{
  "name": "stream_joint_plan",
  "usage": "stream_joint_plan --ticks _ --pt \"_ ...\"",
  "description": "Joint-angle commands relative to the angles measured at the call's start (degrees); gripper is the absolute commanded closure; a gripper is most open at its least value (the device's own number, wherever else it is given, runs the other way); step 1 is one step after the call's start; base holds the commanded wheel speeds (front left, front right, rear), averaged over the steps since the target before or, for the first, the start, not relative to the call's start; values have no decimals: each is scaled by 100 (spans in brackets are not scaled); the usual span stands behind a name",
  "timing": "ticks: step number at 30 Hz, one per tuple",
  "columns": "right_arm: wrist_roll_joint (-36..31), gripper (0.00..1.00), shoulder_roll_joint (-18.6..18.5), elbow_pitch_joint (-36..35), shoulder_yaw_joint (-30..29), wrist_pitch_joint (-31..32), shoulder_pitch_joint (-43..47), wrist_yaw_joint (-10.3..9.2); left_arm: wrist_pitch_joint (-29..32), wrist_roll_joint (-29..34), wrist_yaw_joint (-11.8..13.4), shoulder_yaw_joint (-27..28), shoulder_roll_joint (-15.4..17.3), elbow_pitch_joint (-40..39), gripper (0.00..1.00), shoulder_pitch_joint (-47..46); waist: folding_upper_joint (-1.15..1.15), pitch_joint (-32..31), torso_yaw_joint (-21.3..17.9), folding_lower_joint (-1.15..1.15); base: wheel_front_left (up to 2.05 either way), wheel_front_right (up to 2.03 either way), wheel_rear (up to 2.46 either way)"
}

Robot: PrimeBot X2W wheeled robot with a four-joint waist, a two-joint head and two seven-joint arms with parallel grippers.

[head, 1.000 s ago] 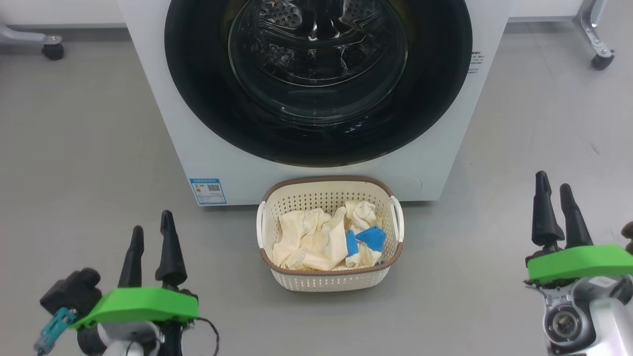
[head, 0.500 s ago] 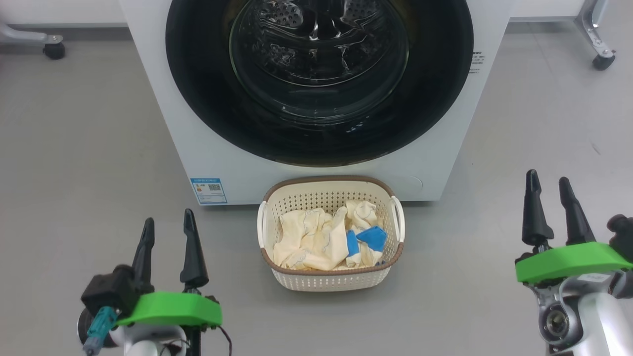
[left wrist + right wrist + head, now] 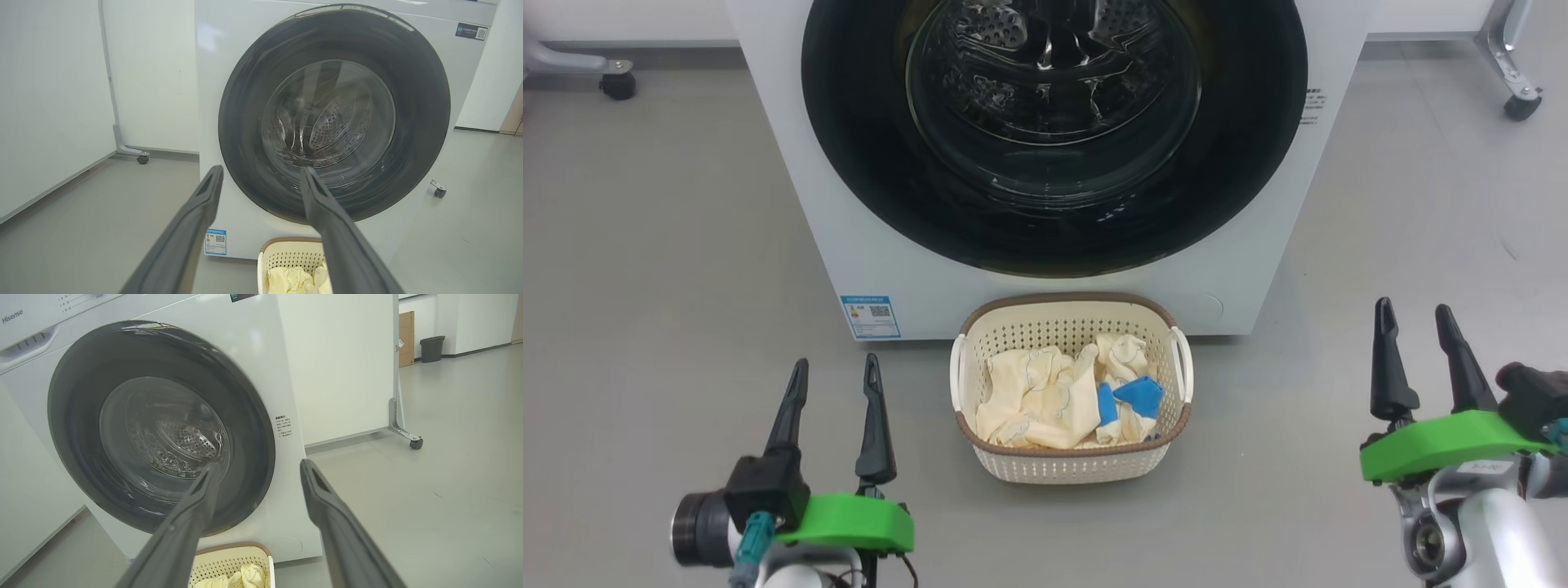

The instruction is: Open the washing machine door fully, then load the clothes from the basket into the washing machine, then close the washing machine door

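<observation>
Cream basket (image 3: 1078, 467) holds clothes (image 3: 1045, 402) before the closed washing machine door (image 3: 849, 163).

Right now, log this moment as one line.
door shut | clothes in basket | left gripper open | right gripper open

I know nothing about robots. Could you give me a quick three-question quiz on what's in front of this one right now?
1. True or false: the washing machine door is shut.
2. Short answer: what holds the clothes?
3. Fill in: the left gripper and the right gripper both stand ____, holding nothing.
Key: 1 true; 2 the basket; 3 open.
</observation>
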Motion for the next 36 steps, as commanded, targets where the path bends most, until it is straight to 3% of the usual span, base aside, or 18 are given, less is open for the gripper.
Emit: stream_joint_plan --ticks 1,18,36 --pt "-163 0 -115 -120 144 -102 -388 -17 -103 165 35 147 80 -148 0 -310 0 -5 0 0 0 0 0" --pt "-212 0 -117 636 328 -128 -512 -17 -129 112 -64 61 82 460 0 -328 0 -28 -17 0 0 0 0" --pt "-318 0 -117 665 388 -128 -540 -17 -129 78 -43 24 82 604 0 -376 0 -41 1 0 0 0 0"
